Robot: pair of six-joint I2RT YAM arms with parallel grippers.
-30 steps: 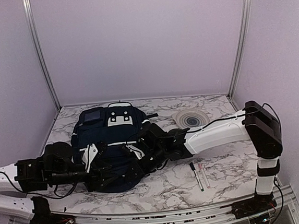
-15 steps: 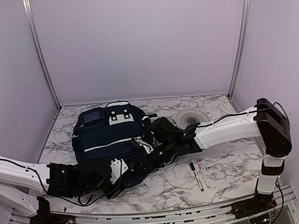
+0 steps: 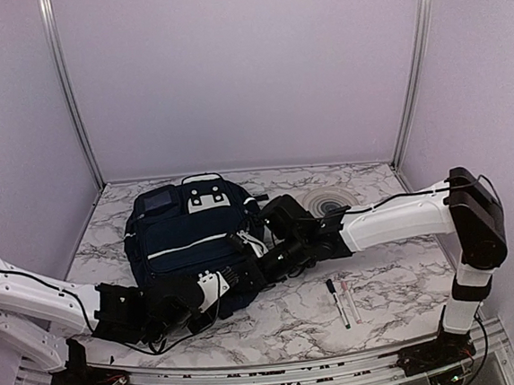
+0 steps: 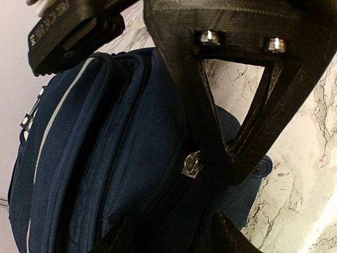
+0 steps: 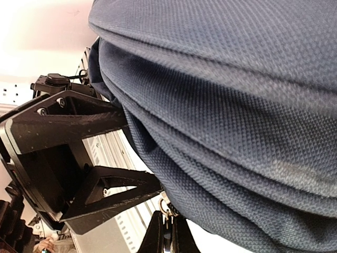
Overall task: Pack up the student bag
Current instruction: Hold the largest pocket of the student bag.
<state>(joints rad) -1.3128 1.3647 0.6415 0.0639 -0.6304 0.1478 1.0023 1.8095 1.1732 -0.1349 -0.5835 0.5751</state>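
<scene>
The student bag [image 3: 187, 233], navy with white stripes, lies flat on the marble table at left centre. My right gripper [image 3: 246, 270] is at its near right edge. In the right wrist view its fingers [image 5: 169, 232] are pinched shut on the metal zipper pull [image 5: 167, 207]. The left wrist view shows the zipper slider [image 4: 192, 164] beside the right gripper's black finger [image 4: 231, 105]. My left gripper [image 3: 213, 291] is at the bag's near edge. Its jaws [image 4: 168, 242] stand wide apart with dark bag fabric [image 4: 105, 137] between them.
Two marker pens [image 3: 340, 302] lie on the table right of the bag. A round spiral-patterned disc [image 3: 330, 206] lies at the back right. White walls and aluminium posts enclose the table; a metal rail runs along the near edge.
The left arm has dropped low and its gripper has swung right, to the bag's near edge. The right gripper has shifted slightly. The bag's near end has drawn in.
</scene>
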